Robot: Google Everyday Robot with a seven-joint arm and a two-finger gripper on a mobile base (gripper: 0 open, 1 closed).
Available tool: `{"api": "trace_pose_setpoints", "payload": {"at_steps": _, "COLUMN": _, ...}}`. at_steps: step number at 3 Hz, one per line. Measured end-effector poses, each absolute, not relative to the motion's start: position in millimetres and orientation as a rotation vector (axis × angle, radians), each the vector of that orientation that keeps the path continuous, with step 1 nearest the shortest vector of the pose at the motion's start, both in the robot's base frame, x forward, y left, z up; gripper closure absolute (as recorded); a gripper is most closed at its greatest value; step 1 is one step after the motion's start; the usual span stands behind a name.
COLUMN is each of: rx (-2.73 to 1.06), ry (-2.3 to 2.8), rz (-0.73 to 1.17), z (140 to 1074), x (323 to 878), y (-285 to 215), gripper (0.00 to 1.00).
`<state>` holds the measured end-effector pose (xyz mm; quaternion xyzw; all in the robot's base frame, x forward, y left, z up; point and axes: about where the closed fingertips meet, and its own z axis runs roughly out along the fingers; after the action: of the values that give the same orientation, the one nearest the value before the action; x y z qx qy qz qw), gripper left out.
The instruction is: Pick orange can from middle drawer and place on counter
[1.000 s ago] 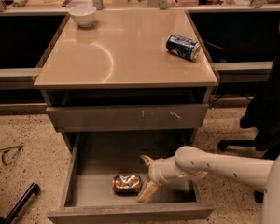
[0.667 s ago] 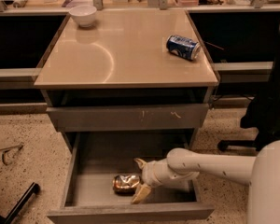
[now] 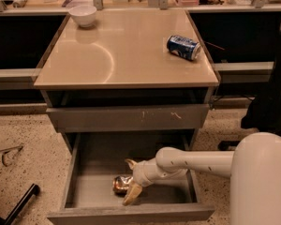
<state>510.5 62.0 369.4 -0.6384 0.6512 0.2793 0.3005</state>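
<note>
Orange can (image 3: 120, 184) lies on its side on the floor of the open middle drawer (image 3: 91, 189), near the drawer's front edge. It sits just left of the gripper (image 3: 131, 180), whose fingers are spread wide with the can's right end between them. Can looks shiny orange-gold, mottled and crinkly.

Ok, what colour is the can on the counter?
The can is blue and white, camera view; claw is in the middle drawer.

Lab-like workroom, speckled floor (image 3: 28, 135), cluttered back bench (image 3: 234, 3), tool (image 3: 129, 183) in middle drawer (image 3: 98, 156)
</note>
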Motion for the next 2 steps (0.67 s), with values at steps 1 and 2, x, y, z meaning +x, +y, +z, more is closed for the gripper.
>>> {"api": "trace_pose_setpoints", "payload": {"at_steps": 1, "rx": -1.697, "ry": 1.726, "rz": 0.743, "z": 369.3, "x": 510.1, "y": 63.7, "gripper": 0.19}}
{"api": "trace_pose_setpoints", "payload": {"at_steps": 2, "rx": -1.697, "ry": 1.726, "rz": 0.743, "z": 369.2, "x": 510.1, "y": 63.7, "gripper": 0.42}}
